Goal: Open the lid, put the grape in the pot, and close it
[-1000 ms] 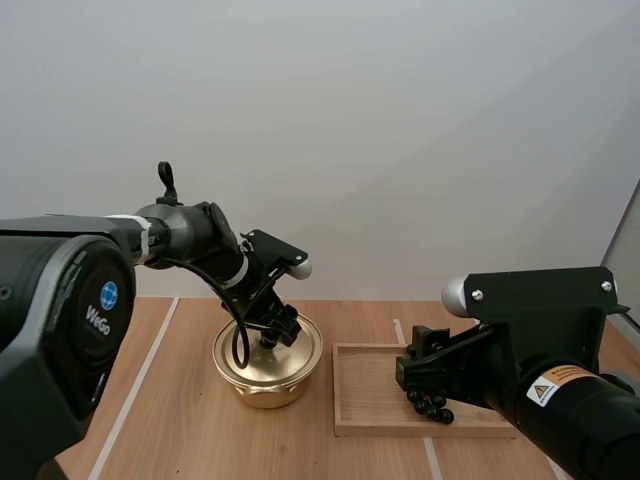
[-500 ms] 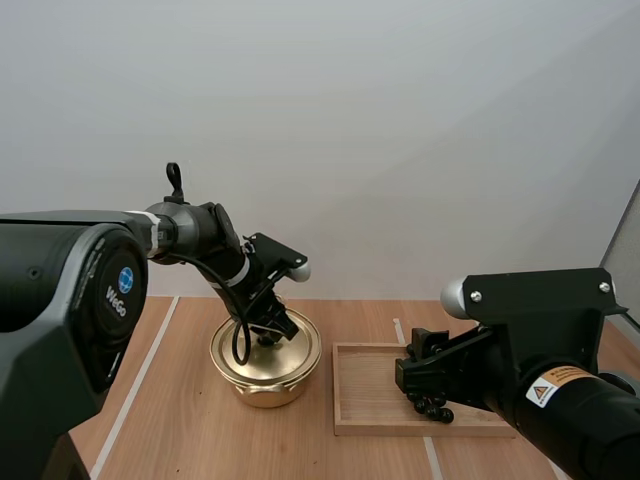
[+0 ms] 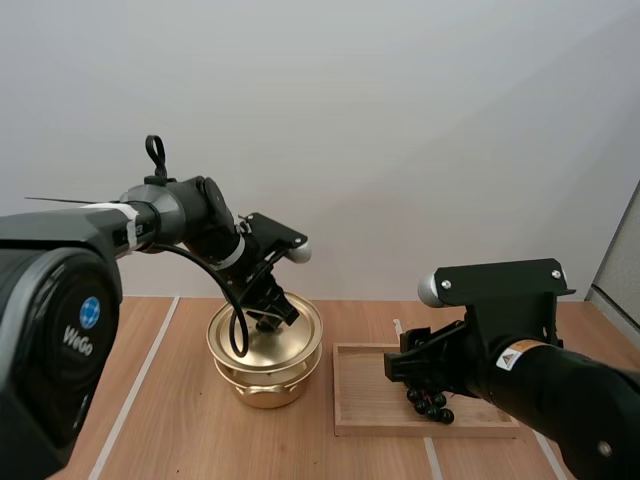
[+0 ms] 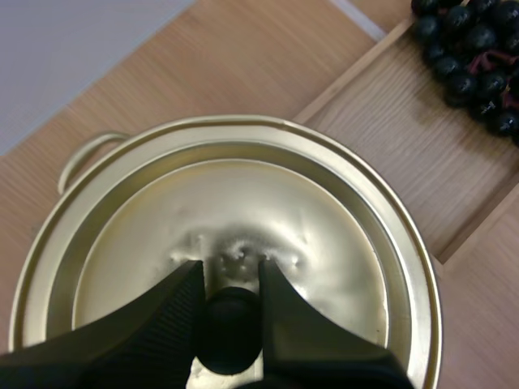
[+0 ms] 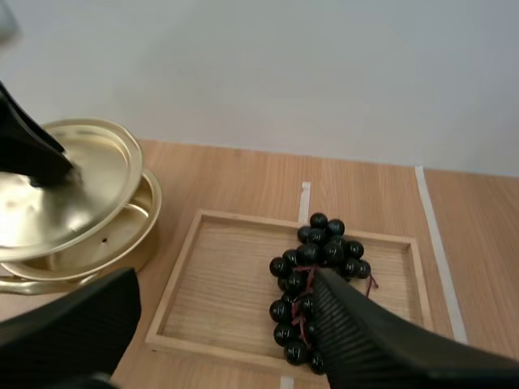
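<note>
Over the pot (image 3: 262, 390): the lid (image 3: 266, 335), tilted in the left hand (image 4: 229, 275), hangs just above the rim; a narrow gap opens toward the wooden tray (image 5: 227, 275).
Tray floor: bare beside the grapes (image 5: 316, 275), behind a low rim.
Between pot and tray: the table (image 3: 180, 420) lies bare.

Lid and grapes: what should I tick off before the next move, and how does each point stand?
1. Left gripper shut on the knob: ok.
2. Lid off the pot: ok, raised and tilted above the rim.
3. Pot opening free for a drop: not ok, the lid hangs over it.
4. Right gripper open: ok, fingers apart over the tray.
5. Grapes gripped: not ok, they lie in the tray, by one finger's tip.
6. Pot empty inside: cannot tell, the lid hides most of it.
</note>
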Controlling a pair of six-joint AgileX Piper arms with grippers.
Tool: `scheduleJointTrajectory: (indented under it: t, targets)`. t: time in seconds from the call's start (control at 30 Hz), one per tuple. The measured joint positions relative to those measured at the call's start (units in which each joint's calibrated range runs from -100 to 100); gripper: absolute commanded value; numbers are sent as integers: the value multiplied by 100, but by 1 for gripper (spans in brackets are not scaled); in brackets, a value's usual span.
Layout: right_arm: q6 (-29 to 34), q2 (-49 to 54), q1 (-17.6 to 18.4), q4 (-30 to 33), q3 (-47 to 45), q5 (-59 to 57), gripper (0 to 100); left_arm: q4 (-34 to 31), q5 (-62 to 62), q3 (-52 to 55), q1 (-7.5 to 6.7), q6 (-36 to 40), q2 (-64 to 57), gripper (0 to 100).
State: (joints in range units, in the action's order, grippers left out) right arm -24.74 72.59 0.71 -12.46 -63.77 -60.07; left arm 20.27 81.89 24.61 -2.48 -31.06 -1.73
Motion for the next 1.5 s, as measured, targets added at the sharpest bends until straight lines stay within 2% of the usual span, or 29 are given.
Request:
scheduleJointTrajectory:
  t: [0.07,0.43,0.47,0.53,0.67,1.13,1.4,1.47,1.5]
  targets:
    - [-43,-1126,0,-23,134,665,100,-13,70,-28,0,8,-260,0]
    - [-93,-3222,-34,-49,870,1079,100,-23,192,-371,0,19,-2746,0]
    - [-101,-4196,-183,-49,1286,1298,100,-23,214,-387,0,19,-3074,0]
    - [-101,-4951,-354,-49,1562,1561,100,-23,228,-387,0,19,-3458,0]
    - [-101,-5837,-441,-49,1886,1657,100,-23,290,-403,0,19,-4230,0]
    - [-101,-7321,-443,211,2054,2889,100,-23,546,-403,0,19,-4320,0]
    - [-147,-7684,-443,255,2115,3209,100,-23,615,-403,0,19,-4320,0]
    - [-182,-7708,-443,255,2143,3226,70,-23,615,-403,0,19,-4320,0]
    - [-182,-7708,-443,255,2143,3226,41,-23,615,-403,0,19,-4320,0]
